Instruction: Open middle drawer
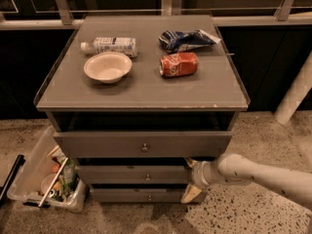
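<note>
Middle drawer point(117, 174) lies just left of gripper point(190, 179).

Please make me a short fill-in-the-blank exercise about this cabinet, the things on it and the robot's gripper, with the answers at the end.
1. The crushed can on the cabinet top is ____ in colour.
2. The bowl stands in front of a plastic bottle that lies on its ____.
3. Below the top there are ____ drawer fronts.
4. The gripper is at the picture's ____ end of the middle drawer.

Missing words: red; side; three; right.
</note>
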`<action>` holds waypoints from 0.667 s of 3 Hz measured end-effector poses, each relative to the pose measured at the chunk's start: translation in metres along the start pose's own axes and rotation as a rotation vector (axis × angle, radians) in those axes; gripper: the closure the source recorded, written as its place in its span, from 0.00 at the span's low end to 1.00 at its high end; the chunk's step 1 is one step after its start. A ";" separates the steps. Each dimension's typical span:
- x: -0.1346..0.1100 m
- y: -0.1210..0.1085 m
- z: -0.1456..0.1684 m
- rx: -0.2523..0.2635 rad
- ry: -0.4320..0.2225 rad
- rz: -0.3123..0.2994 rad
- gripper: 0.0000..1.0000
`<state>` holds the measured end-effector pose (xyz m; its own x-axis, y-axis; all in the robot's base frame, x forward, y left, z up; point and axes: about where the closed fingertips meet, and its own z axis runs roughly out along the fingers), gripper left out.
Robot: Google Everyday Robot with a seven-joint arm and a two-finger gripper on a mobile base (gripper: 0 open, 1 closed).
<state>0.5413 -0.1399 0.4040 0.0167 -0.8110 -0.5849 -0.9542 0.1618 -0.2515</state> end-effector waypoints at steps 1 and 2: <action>0.000 0.000 0.000 0.000 0.000 0.000 0.19; 0.000 0.000 0.000 0.000 0.000 0.000 0.43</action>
<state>0.5413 -0.1398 0.4041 0.0168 -0.8109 -0.5849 -0.9543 0.1616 -0.2515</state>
